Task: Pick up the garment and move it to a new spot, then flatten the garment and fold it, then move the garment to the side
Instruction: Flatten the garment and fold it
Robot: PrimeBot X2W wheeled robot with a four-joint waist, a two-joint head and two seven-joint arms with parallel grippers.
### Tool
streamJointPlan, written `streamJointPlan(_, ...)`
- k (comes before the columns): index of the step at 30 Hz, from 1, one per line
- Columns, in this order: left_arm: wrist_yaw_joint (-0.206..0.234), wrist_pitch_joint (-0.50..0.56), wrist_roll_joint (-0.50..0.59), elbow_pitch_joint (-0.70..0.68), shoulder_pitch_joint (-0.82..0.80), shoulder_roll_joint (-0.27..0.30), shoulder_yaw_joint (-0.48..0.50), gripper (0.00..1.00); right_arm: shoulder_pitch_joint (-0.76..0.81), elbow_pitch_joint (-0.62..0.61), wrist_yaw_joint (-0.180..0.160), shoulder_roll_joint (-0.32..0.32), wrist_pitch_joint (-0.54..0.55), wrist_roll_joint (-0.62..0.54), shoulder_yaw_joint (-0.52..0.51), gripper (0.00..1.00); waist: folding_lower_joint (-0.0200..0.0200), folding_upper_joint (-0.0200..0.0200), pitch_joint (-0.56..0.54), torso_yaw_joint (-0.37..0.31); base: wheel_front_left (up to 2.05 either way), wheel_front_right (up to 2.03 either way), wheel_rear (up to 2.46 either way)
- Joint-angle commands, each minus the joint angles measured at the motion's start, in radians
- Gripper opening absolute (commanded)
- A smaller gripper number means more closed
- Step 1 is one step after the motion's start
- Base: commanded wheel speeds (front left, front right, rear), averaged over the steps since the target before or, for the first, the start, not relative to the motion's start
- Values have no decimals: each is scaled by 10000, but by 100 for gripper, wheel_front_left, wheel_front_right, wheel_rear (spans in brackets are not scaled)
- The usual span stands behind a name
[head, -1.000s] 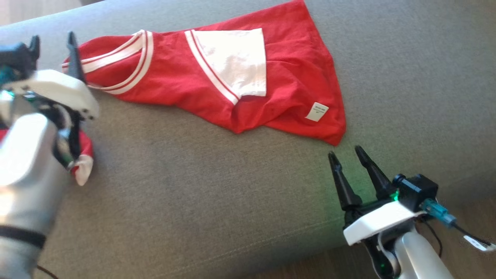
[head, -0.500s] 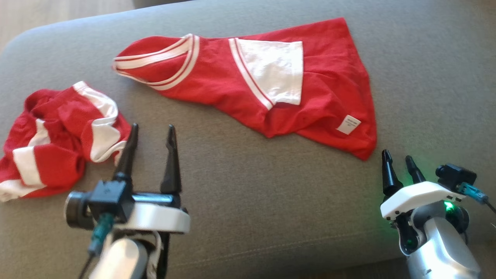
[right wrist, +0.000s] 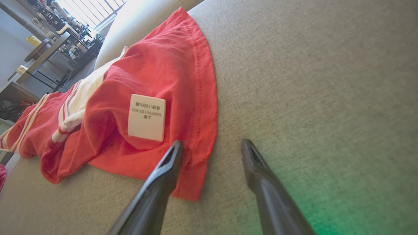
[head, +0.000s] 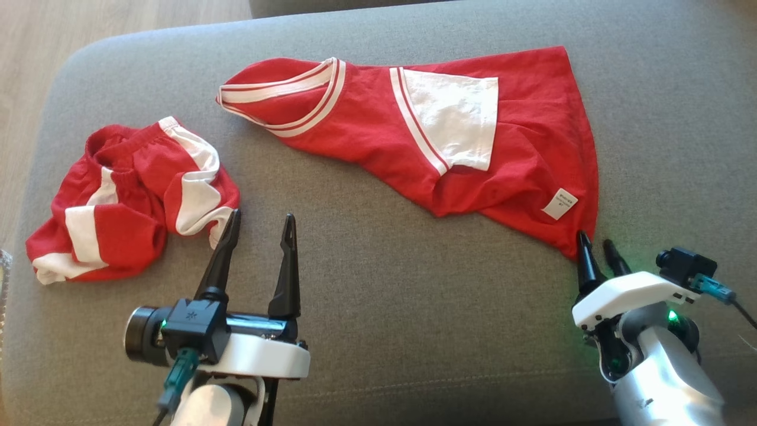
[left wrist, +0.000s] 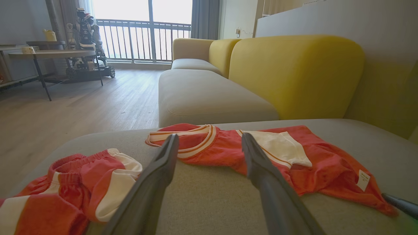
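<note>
The garment (head: 366, 130), a red shirt with white stripes and a white sleeve, lies spread on the grey sofa cushion (head: 378, 307). Its care label (right wrist: 147, 117) sits near the lower right corner. My right gripper (head: 594, 238) is open at that corner. In the right wrist view (right wrist: 212, 142) one finger is over the hem and the other over bare cushion. My left gripper (head: 263, 216) stands open above bare cushion, just right of a crumpled red-and-white garment (head: 130, 195). The left wrist view (left wrist: 209, 137) shows the shirt (left wrist: 320, 166) ahead of my left gripper.
The cushion's rounded left edge drops to a wooden floor (head: 35, 53). A yellow sofa backrest (left wrist: 294, 75) rises behind the shirt and a second grey cushion (left wrist: 202, 94) lies beyond. Far off stand a table (left wrist: 49, 55) and another robot (left wrist: 86, 39).
The head camera has shifted. My left arm has come from beside the shirt's collar to the front of the cushion. My right gripper has closed in on the shirt's lower corner.
</note>
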Motion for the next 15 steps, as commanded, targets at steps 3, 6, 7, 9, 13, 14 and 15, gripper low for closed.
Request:
streamJointPlan(3,-209,-122,280,-228,-141,-193,582,100,-250,271,-2,55,-48,442,617,0,0,-1,-67,7,0,0,0)
streamJointPlan(6,-315,-122,395,-198,-86,-292,719,100,-303,408,-2,55,-48,762,973,0,0,-1,-87,-50,0,0,0)
streamJointPlan(7,-315,-122,395,-198,-86,-292,719,100,-303,408,-2,55,-48,762,973,0,0,-1,-87,-50,0,0,0)
streamJointPlan(9,-384,-122,458,-188,-59,-345,813,100,-320,352,-2,55,-48,877,1128,0,0,-1,-101,-107,0,0,0)
streamJointPlan(13,-496,-122,576,-209,-9,-437,995,100,-188,-154,-2,55,-48,810,867,0,0,-1,-165,-259,0,0,0)
streamJointPlan(14,-513,-122,605,-216,13,-456,1042,100,-110,-345,-2,55,-48,717,747,0,0,-1,-186,-305,0,0,0)
streamJointPlan(15,-550,-122,655,-240,70,-494,1127,100,109,-749,-2,55,-48,566,525,0,0,-1,-242,-415,0,0,0)
